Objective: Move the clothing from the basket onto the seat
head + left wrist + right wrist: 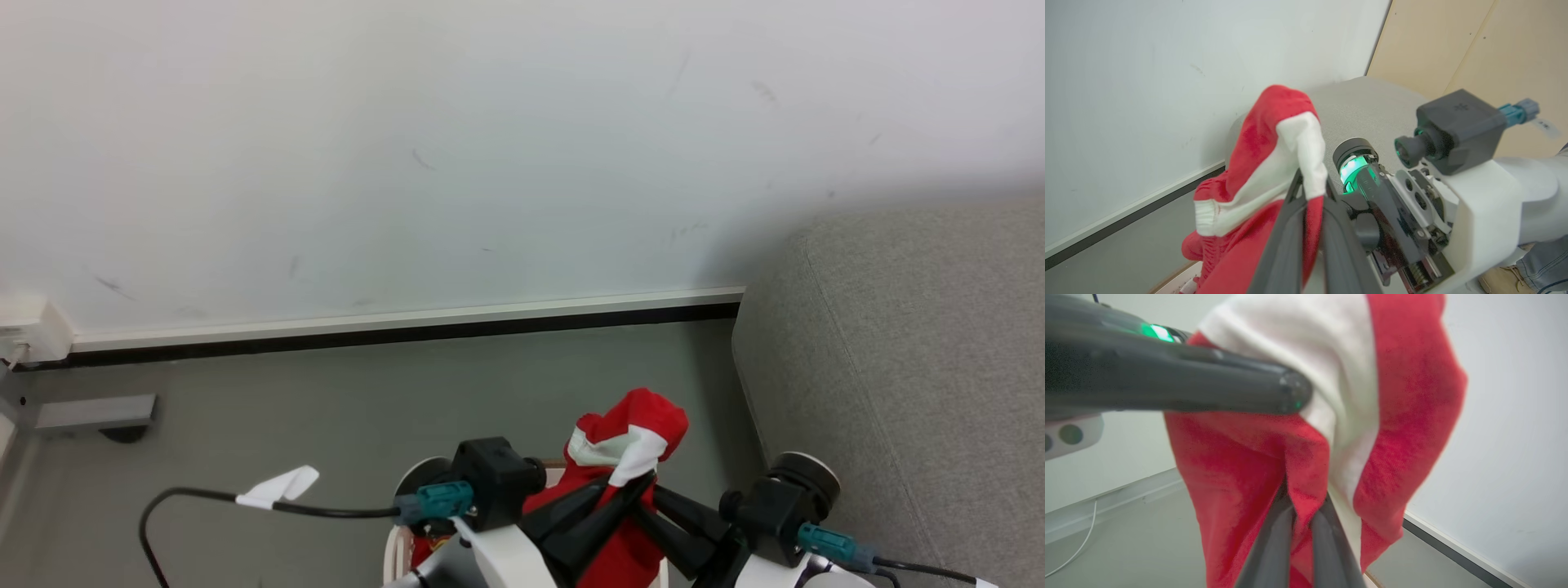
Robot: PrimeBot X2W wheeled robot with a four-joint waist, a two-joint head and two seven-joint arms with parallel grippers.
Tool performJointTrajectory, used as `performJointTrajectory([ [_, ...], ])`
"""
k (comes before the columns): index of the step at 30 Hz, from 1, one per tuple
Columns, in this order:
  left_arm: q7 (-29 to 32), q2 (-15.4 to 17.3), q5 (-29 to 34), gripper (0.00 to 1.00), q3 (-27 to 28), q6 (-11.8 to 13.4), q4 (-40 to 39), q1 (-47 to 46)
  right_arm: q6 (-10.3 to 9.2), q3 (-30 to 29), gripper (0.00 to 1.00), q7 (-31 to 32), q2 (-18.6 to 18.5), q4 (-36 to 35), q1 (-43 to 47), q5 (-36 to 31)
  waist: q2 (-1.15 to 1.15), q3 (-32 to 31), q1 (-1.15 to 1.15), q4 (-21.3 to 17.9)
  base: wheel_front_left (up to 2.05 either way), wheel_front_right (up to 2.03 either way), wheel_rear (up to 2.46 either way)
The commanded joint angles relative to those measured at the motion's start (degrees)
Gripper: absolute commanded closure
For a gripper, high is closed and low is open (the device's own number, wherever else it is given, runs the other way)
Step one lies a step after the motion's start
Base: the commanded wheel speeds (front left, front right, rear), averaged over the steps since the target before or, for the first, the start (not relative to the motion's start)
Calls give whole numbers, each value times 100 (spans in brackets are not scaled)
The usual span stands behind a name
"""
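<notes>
Danger of slippage: had left tool (1312,196) and right tool (1303,504) both clamped on one thin fold of clothing (629,425) above the rim of the basket (397,554), short of the seat (898,343); might have dropped it onto the floor (326,408) through any slackened pinch.

The left gripper (1312,192) and right gripper (1304,502) angle together (both pinched on the clothing (629,420)).

Scuffed white wall (490,147); white baseboard (408,317) over black strip; grey floor (326,408); beige panel (1474,49) beside wall.
</notes>
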Motion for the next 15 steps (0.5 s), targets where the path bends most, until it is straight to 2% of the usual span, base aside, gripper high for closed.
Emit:
performJointTrajectory([
  [1,-45,37,-32,100,17,6,43,4,-12,-59,100,2,-67,-50,-16,108,0,5,-1,-11,0,0,0],
  [3,-88,49,-5,100,30,31,82,27,-12,-149,100,1,-146,-82,41,177,0,9,-1,-31,0,0,0],
  [4,-120,52,15,82,42,50,108,40,-12,-199,100,1,-175,-93,84,209,0,11,-1,-42,0,0,0],
  [5,-152,62,41,45,58,65,140,54,-12,-266,100,1,-196,-108,128,232,0,12,-1,-58,0,0,0],
  [6,-185,73,54,0,65,82,174,75,-12,-333,100,1,-232,-129,161,252,0,14,-1,-80,0,0,0],
  [10,-306,74,59,0,93,126,265,133,-12,-581,100,1,-354,-173,244,276,0,28,-1,-180,0,0,0],
  [15,-670,20,368,0,39,222,433,112,-12,-1077,100,1,-495,-279,396,183,0,123,-1,-457,0,0,0],
])
